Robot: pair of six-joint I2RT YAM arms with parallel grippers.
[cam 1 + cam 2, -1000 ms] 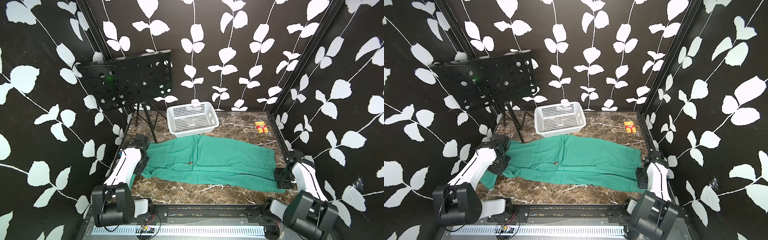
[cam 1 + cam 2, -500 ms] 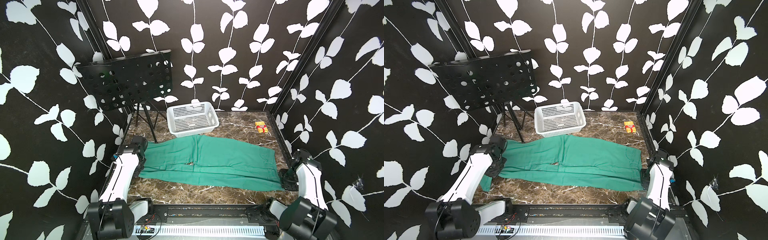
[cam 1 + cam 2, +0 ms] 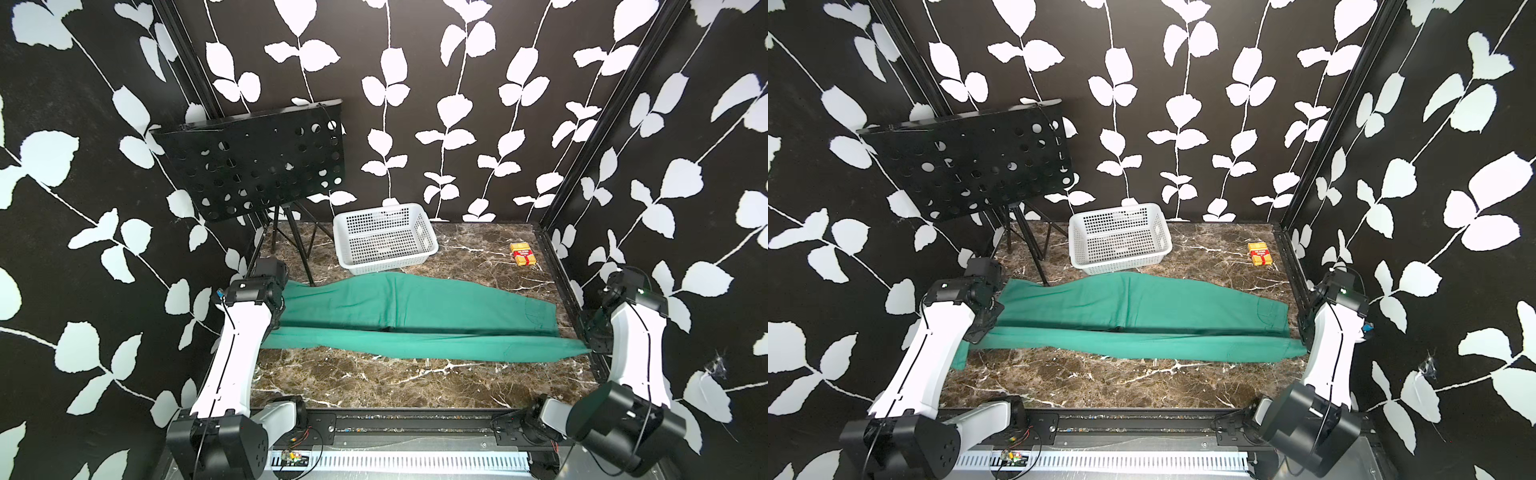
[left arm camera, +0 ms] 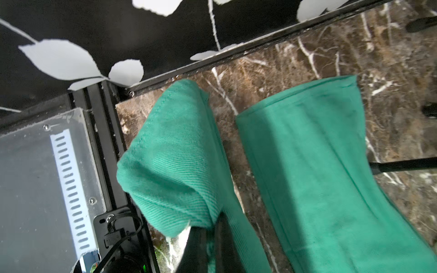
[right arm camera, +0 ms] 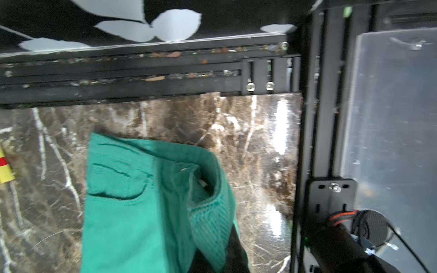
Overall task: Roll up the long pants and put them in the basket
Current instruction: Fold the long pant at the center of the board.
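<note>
At our left gripper (image 4: 209, 228) the fingers (image 4: 196, 250) were pressed together on one cuff of the pants (image 4: 307, 170), and the hem bunched up just past the tips. The other cuff lay flat on the table (image 4: 272, 71), just beside those fingers and apart from them. Well beyond them stood a black stand (image 3: 257, 166).

In both top views the near edge of the pants (image 3: 415, 299) (image 3: 1142, 303) ran as a straight, taut band from the left fingers to the right ones. The rest lay spread flat on the far side of that band. A white basket (image 3: 386, 268) sat between the two grips and well beyond them, just at the far edge of the cloth. We could not tell whether they touched.

A yellow box (image 3: 523, 253) lay well beyond the right fingers, clear of the cloth. Our right gripper (image 5: 212, 257) had its fingers (image 5: 236, 250) pinching the waistband corner, with the pocket just beside them.
</note>
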